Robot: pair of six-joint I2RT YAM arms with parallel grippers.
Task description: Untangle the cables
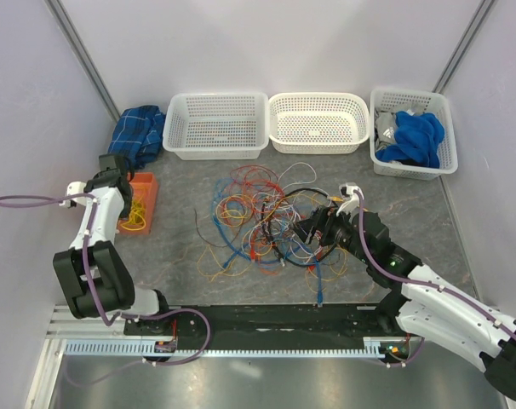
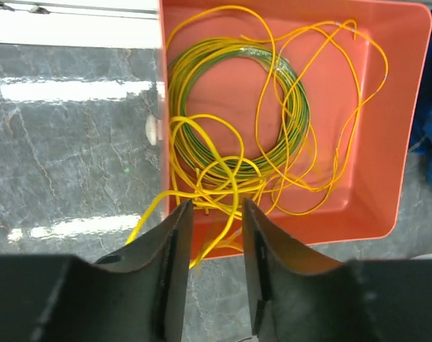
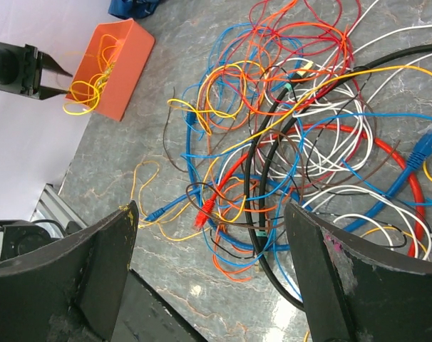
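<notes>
Left wrist view: your left gripper (image 2: 216,206) stands parted over the orange bin (image 2: 408,107), yellow wires (image 2: 237,107) lying inside; lift straight so none snags. Your right gripper (image 3: 210,210) gapes above the cables (image 3: 294,142) mid-worktop.

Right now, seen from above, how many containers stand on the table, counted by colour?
white baskets: 3 (left basket, middle basket, right basket)
orange bin: 1
total: 4
</notes>
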